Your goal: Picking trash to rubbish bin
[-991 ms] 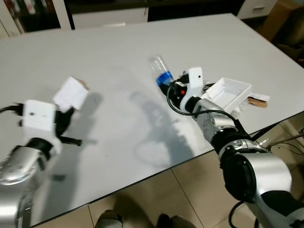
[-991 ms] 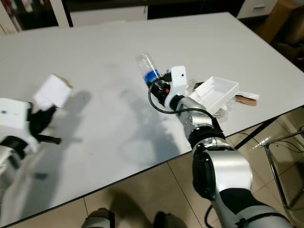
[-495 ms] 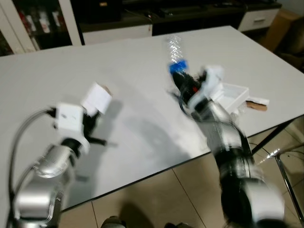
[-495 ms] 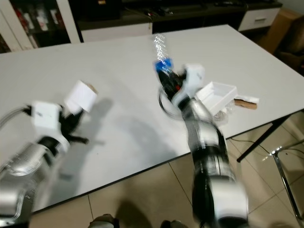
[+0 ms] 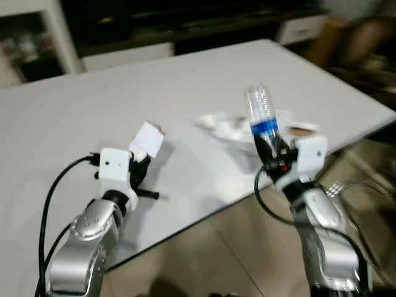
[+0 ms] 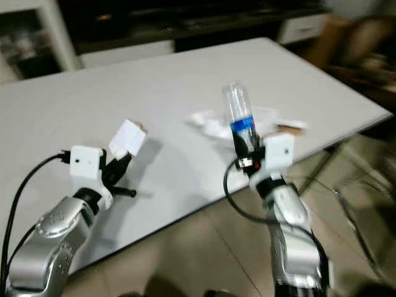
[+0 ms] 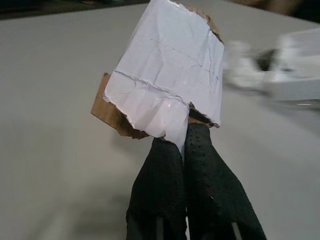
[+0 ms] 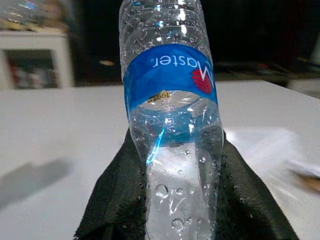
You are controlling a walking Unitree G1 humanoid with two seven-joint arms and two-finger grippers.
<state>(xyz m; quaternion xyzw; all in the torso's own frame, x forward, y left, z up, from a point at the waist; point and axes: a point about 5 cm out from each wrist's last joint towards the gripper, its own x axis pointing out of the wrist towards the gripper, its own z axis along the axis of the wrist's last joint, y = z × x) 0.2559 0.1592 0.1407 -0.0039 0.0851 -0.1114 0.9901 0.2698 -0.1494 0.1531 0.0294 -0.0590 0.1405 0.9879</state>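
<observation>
My right gripper (image 5: 270, 145) is shut on a clear plastic bottle (image 5: 260, 114) with a blue label, held upside down above the table's near right edge. The right wrist view has the bottle (image 8: 170, 115) between the black fingers (image 8: 115, 200). My left gripper (image 5: 140, 167) is shut on a torn white piece of cardboard (image 5: 148, 139), held a little above the white table (image 5: 93, 105) at the near left. In the left wrist view the cardboard (image 7: 167, 85) is pinched at its lower edge by the fingertips (image 7: 172, 160).
A white tray and crumpled white scraps (image 5: 226, 129) lie on the table behind the bottle, with a brown scrap (image 5: 301, 130) beside them. Dark cabinets (image 5: 185, 25) stand behind the table. Tiled floor (image 5: 216, 253) lies below the table's near edge.
The whole view has shifted as the camera moved back and turned. The right gripper has lifted the bottle away from the tray. The left gripper still holds the cardboard.
</observation>
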